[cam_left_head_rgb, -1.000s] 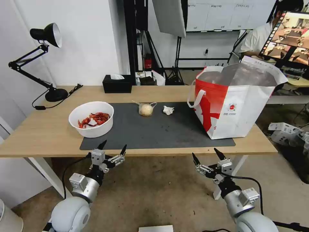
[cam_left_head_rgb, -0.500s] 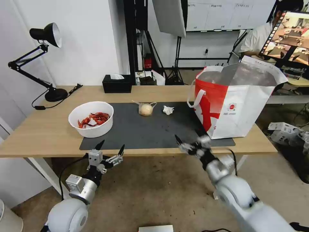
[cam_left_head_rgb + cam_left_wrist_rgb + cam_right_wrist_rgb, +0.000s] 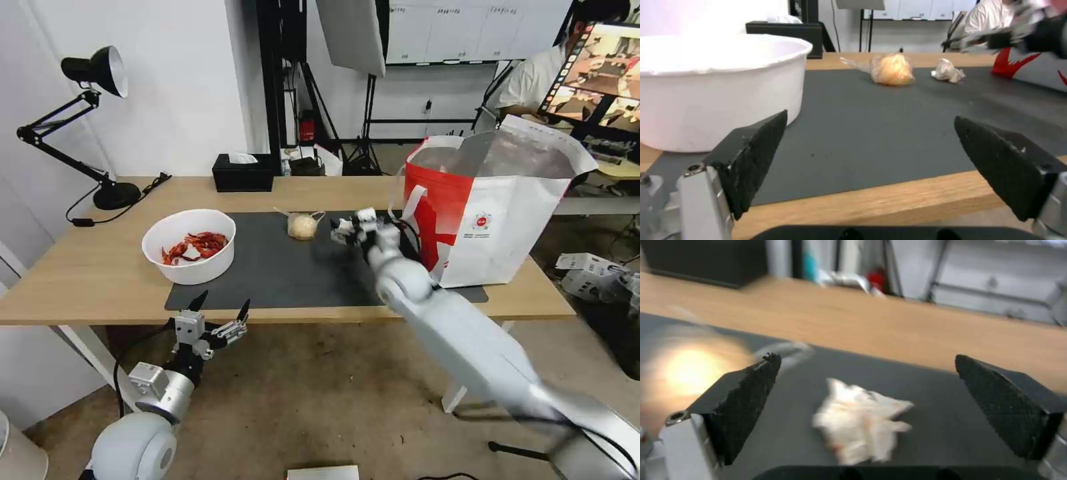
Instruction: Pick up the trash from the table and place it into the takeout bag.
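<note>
Right gripper over the tissue, jaws spread wide.

The left gripper [image 3: 219, 311] hangs in front of the bench [image 3: 87, 273] edge, jaws spread, holding nothing. On the grey mat [image 3: 313, 267], the white bowl [image 3: 189, 245] has red crayfish shells [image 3: 195, 245] inside. Bare mat lies in the middle. Farther back, the right gripper [image 3: 865, 406] reaches over the crumpled tissue [image 3: 860, 425], not touching it. The clear bag with the beige ball [image 3: 303, 226] sits just beside. The takeout bag [image 3: 490, 207] stands open near the bench's right edge.
</note>
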`<state>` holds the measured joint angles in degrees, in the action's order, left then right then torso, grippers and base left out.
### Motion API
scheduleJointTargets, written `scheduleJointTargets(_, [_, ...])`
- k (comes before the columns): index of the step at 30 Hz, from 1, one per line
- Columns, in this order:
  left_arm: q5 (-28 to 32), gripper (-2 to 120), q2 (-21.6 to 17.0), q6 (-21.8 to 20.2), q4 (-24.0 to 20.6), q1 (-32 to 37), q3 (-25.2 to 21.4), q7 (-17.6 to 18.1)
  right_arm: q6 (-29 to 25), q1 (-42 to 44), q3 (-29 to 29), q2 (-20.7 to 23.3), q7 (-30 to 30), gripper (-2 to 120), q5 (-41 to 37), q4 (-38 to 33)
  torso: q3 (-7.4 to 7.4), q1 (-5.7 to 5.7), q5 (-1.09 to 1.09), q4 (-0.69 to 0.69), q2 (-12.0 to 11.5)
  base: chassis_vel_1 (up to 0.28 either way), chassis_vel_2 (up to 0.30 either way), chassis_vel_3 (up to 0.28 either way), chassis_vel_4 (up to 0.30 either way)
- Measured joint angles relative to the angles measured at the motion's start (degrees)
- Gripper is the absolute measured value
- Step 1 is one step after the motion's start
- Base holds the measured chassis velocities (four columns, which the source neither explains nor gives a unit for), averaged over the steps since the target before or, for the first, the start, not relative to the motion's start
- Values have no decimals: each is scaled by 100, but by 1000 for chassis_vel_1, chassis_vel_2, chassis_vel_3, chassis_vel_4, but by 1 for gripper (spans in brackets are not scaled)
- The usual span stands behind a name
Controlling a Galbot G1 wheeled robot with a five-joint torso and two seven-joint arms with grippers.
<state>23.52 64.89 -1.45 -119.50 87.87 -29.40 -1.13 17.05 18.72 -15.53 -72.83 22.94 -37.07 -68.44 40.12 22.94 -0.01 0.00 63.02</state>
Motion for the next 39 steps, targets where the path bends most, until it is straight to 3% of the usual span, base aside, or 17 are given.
scheduleJointTargets(2, [0, 100, 15, 11, 9, 2, 4, 0, 184, -227, 27, -264, 57, 100, 5, 514, 0, 0, 0, 0, 0, 0, 0, 0, 0])
scheduleJointTargets(7, [-1, 100, 25, 42, 22, 22, -15, -2, 457, -417, 110, -590, 70, 100, -21, 1026, -1, -1, 0, 1, 1, 0, 0, 0, 0])
scheduleJointTargets(20, [6, 100, 5, 95, 22, 32, -36, -4, 688, -328, 319, -821, 92, 99, -359, 1239, -1, -2, 1, 0, 1, 0, 0, 0, 0])
scheduleJointTargets(39, [11, 100, -19, 108, 12, 38, -10, -4, 414, -130, 365, -769, 21, 31, -378, 1109, -2, -2, 1, 0, 1, 0, 0, 0, 0])
